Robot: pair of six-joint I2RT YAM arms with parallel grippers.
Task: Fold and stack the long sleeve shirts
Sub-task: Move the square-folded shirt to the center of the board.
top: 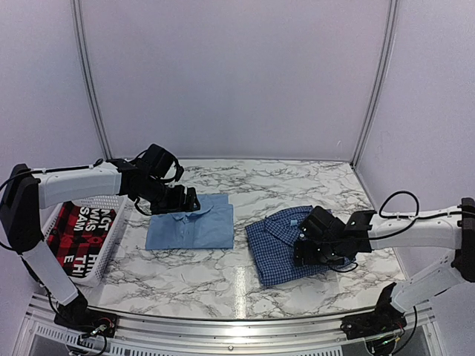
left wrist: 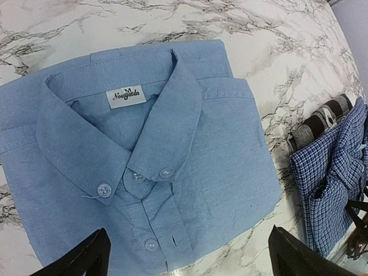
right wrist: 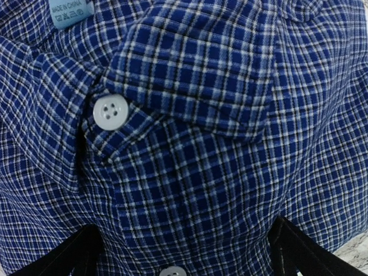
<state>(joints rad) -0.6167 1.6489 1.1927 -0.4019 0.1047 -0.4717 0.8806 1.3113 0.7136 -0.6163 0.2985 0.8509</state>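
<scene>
Marble worktop [top: 208, 278]: light blue shirt [top: 191, 228], checked shirt [top: 274, 256] folded, unstacked. Left gripper [top: 185, 202], right gripper [top: 303, 251] spread wide, empty. Pinch all layers; lift checked shirt flat.

Plain white-tube left arm [top: 74, 184] and right arm [top: 415, 226], chunky black joints and wrist blocks on both. All-black left claw [top: 189, 202] and right claw [top: 303, 252], with matte wedge-shaped fingers [left wrist: 80, 260] up close. Thin black cable [top: 397, 204] looped off the right forearm, another along the left. Black bases [top: 371, 324], with a few small loose wires down by the left one.
</scene>
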